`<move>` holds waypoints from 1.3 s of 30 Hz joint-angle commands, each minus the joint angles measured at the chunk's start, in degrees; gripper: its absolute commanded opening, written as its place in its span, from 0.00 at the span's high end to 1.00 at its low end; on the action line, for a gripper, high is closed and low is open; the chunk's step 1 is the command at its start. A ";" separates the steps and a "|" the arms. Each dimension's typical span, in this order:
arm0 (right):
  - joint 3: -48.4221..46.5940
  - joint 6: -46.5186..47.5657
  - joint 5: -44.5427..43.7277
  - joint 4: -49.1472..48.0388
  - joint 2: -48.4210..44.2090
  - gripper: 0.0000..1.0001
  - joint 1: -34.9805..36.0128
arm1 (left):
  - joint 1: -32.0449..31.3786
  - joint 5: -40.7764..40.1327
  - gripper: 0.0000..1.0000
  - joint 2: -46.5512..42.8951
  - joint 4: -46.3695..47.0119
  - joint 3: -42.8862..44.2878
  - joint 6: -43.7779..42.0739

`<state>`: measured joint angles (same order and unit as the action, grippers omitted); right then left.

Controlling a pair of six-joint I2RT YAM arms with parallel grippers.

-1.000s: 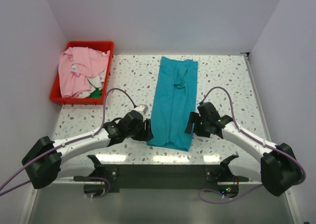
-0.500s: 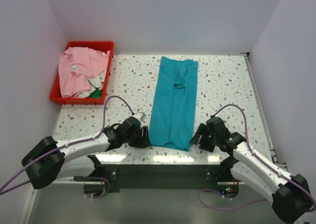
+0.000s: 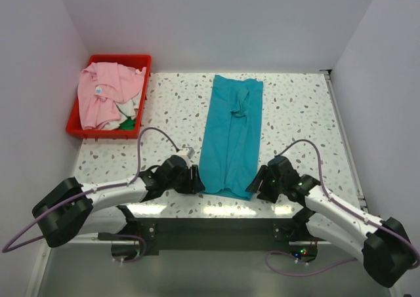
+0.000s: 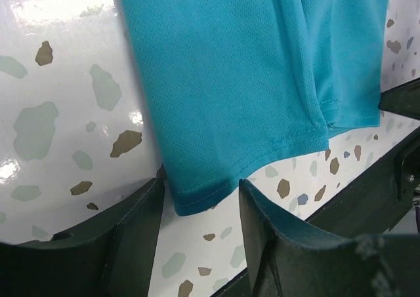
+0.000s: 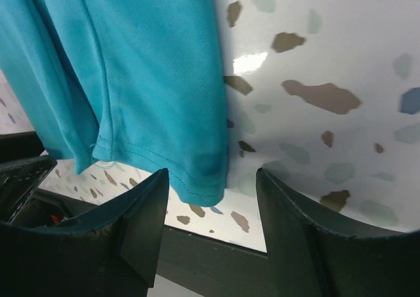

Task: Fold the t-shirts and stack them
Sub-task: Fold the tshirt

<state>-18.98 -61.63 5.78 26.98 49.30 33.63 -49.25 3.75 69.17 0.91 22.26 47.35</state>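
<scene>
I have the teal t-shirt lying as a long narrow strip down the middle of the desk, running from 12 o'clock to 6 o'clock with its hem at the near end. The pink t-shirt sits bunched in the red bin out at 10 o'clock, not yet folded.

My left pincer is low at the hem's 7 o'clock corner and my right pincer at the 5 o'clock corner. In both wrist views the jaws stand apart with the cloth corner lying loose between them; neither has hold of anything yet.

As I read it, the step in hand is to pinch both hem corners and carry them toward 12 o'clock to halve the strip. To do it well I would:
- Press the lower fingers flat to the desk so they slide under every layer, since the strip looks doubled over.
- Close both sides together, then lift level so the fold line stays square.
- Keep the two corners as far apart as they are now, or the strip will sag in the middle.

The pink shirt carries a small pale neck label, too small to read. I see no writing on the teal cloth.
</scene>
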 commanded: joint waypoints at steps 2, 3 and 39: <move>1.23 -3.93 -1.30 -4.04 4.75 0.41 4.33 | 0.56 0.56 0.47 2.46 3.48 -1.52 1.25; 1.40 -4.20 -1.82 -4.22 5.71 0.40 4.95 | 0.65 0.56 0.48 2.73 3.49 -1.61 1.42; -13.61 12.14 -14.74 14.86 3.95 1.00 17.09 | -8.77 -9.64 1.00 -1.50 -11.81 7.61 5.48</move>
<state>-27.53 -53.39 -3.60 39.05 50.81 50.59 -61.25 -3.09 66.08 -7.57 24.75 57.76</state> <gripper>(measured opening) 0.019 0.084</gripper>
